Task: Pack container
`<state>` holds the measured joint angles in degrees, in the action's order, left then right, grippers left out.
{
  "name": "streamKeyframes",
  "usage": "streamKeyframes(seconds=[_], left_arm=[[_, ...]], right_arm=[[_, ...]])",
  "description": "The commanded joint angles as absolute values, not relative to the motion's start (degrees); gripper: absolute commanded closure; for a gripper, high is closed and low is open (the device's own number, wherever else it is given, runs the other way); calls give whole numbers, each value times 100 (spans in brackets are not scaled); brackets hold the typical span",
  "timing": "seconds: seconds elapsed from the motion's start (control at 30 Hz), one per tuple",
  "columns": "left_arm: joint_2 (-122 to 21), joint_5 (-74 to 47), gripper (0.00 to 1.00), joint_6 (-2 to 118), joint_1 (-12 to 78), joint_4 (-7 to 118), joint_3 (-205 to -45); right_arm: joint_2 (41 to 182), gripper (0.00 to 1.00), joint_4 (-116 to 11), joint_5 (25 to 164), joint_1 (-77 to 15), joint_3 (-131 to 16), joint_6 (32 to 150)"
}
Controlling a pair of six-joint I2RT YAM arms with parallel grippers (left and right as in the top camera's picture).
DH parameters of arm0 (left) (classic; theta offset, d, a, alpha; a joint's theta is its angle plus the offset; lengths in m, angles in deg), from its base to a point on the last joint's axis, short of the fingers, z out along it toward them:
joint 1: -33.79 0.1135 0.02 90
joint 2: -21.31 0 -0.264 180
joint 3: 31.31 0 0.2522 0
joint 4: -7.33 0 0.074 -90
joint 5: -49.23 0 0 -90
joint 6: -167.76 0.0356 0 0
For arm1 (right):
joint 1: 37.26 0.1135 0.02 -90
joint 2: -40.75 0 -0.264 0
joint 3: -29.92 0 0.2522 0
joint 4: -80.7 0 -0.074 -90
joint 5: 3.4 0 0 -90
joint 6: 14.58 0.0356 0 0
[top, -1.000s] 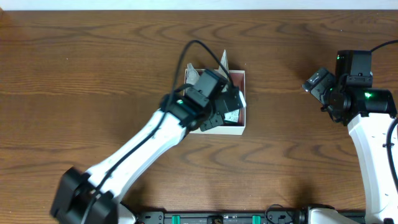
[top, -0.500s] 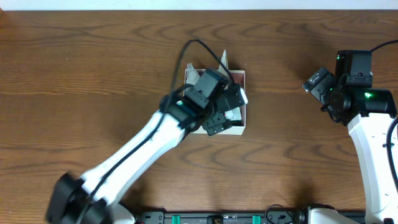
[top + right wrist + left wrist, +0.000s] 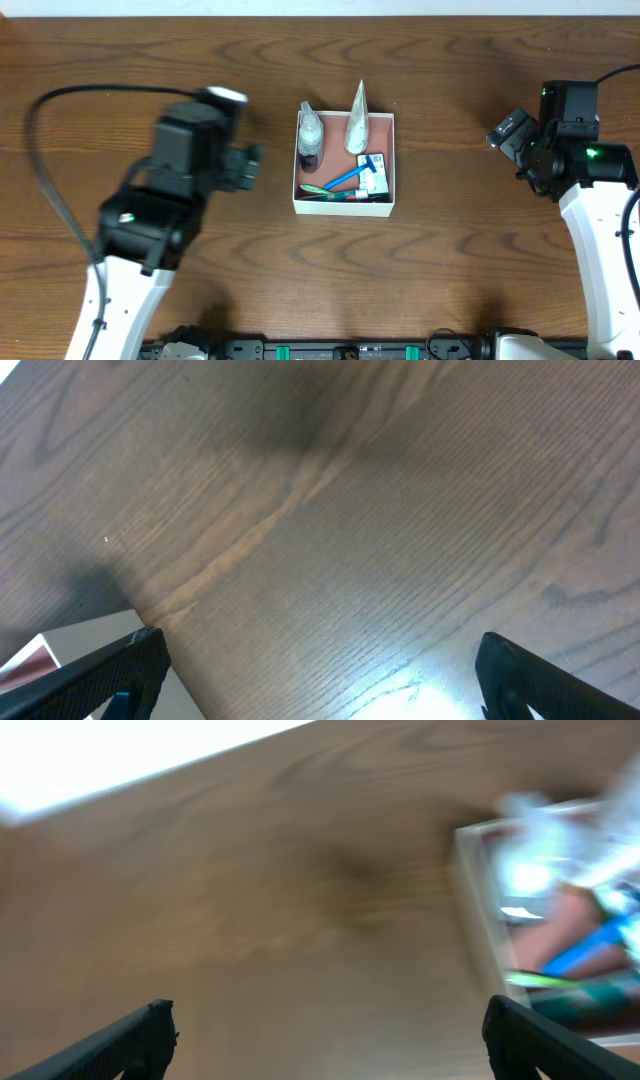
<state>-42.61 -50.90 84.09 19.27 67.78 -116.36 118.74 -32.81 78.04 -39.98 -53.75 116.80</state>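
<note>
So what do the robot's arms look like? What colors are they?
Both arms are smooth white tubes with chunky black parts near the wrist. The left arm has a black cable looping beside it. The right arm has little glowing green lights. Each gripper ends in two dark, flat fingers.

One container; inside it one small bottle, one white tube, one blue-handled tool, one green-and-white packet; two grippers outside it: left gripper, right gripper.
</note>
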Motion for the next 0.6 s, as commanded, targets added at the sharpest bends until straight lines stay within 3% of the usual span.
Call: streamKeyframes(seconds=[0.0, 0.47, 0.57], left_arm=[[-4187, -5275, 2, 7845, 2515, 6916, -11741], [-4204, -5035, 2, 7689, 2751, 7163, -11741], [-4204, -5177, 2, 8127, 2751, 7286, -11741]], right_arm=[[11890, 1, -3277, 7782, -4027, -5421, 11604], [11890, 1, -3277, 7782, -4027, -5421, 11604], [11890, 1, -3277, 7782, -4027, -5421, 11604]])
